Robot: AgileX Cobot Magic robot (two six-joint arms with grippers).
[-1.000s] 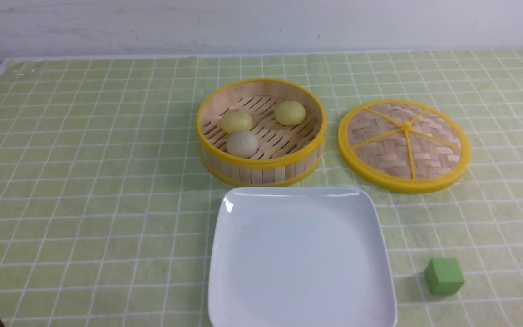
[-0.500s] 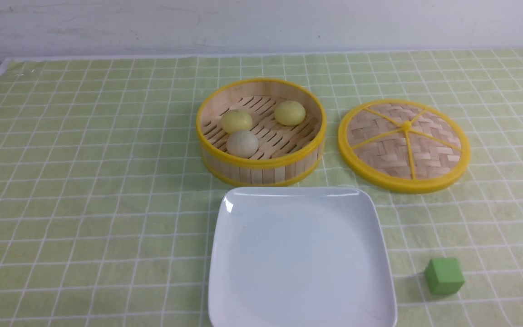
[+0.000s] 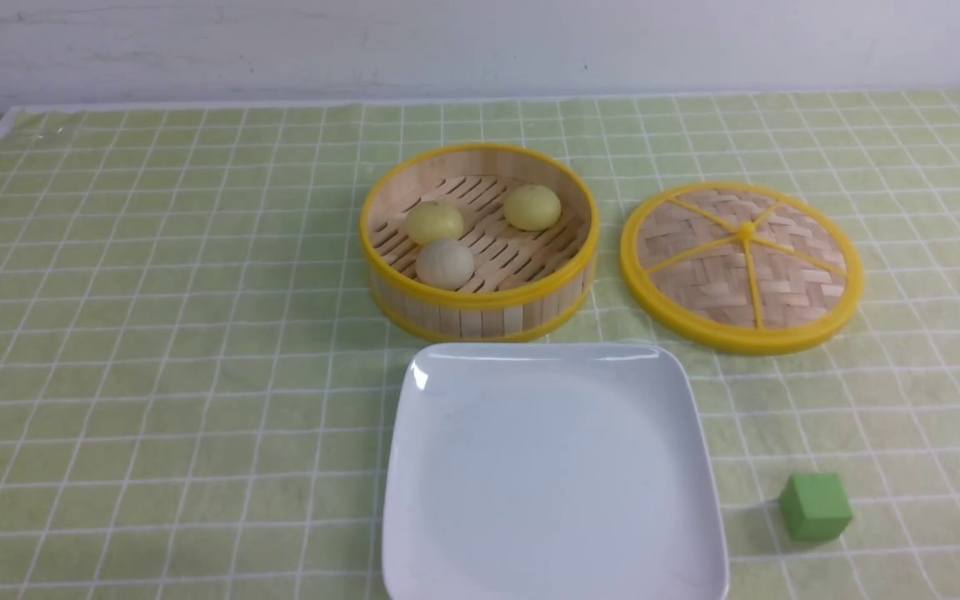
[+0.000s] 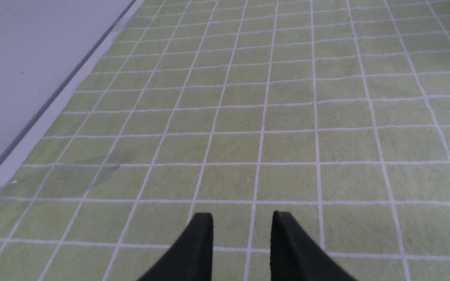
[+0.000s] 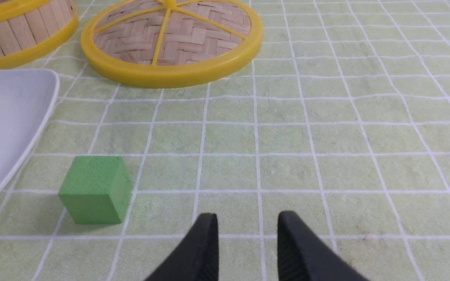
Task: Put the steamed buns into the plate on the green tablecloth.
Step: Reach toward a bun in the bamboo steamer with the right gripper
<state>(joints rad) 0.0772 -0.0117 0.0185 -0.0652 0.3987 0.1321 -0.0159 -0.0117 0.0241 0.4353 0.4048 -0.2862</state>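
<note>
Jaws of the left gripper (image 4: pixel 242 228) and right gripper (image 5: pixel 246 228) are parted and empty over the green tablecloth (image 3: pixel 155 375). The steamed buns (image 3: pixel 445 263) are seen in the steamer basket (image 3: pixel 480 304), just beyond the plate (image 3: pixel 547 354). Judged light, soft and easily dented, each is best pinched gently across its sides.

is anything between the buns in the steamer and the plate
Only the near wall of the steamer basket: the buns sit inside and must clear its rim. The plate lies just in front, nothing on it.
</note>
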